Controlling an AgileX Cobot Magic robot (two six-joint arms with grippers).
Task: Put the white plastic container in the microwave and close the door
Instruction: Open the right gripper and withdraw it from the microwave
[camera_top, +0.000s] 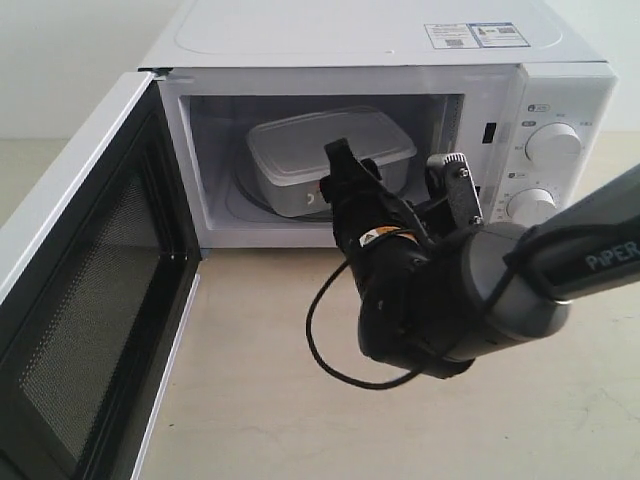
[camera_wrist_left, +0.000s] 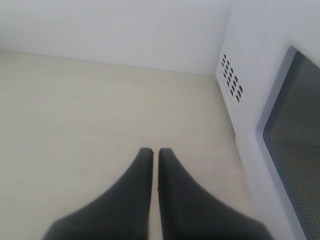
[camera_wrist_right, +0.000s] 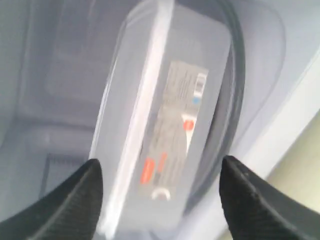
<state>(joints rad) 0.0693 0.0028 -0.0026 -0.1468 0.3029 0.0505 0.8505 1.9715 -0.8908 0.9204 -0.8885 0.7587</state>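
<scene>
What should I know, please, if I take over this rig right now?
Right gripper: open, holding nothing, at the mouth of the microwave.
Left gripper: shut, empty, over the table beside the microwave.
White plastic container: inside the microwave, lid on.
Door: wide open.
Done: container placed inside.
Left: pull the right arm clear, then swing the door shut.

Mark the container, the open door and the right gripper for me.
white plastic container (camera_top: 295, 145): exterior view, lid top.
door (camera_top: 90, 320): exterior view, mesh inner side.
right gripper (camera_wrist_right: 160, 161): right wrist view, midway between fingertips.
</scene>
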